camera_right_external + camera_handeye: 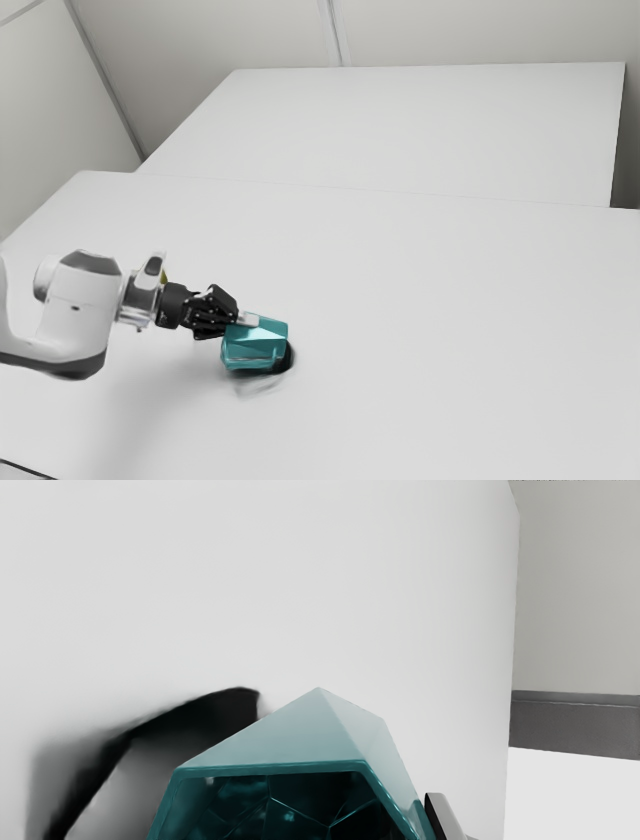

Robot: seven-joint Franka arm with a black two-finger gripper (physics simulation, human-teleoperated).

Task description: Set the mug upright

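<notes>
Extending from the exterior view's left, w/ white arm running approx. horiz. over white table. Positioning black gripper at teal mug, overlapping its near upper edge in ext. view. Being unable to confirm gripper state (open, closed or clamped on mug) from either view. Keeping mug on its side, i.e. not upright, in the exterior view's lower half, L of ctr. Facing mug's open mouth toward gripper, per wrist view, w/ rim in part cut off by the pic. edge. Exposing dark, faceted int. surfaces inside rim, plus paler angular ext. faces. Casting dark shadow beside mug on table. Being unable to verify full mug-to-table contact. Extending a second white surface beyond table, w/ pale wall behind. Running thin black line along ext. view's lower L corner. Showing dark grey band past table edge in wrist view.
</notes>
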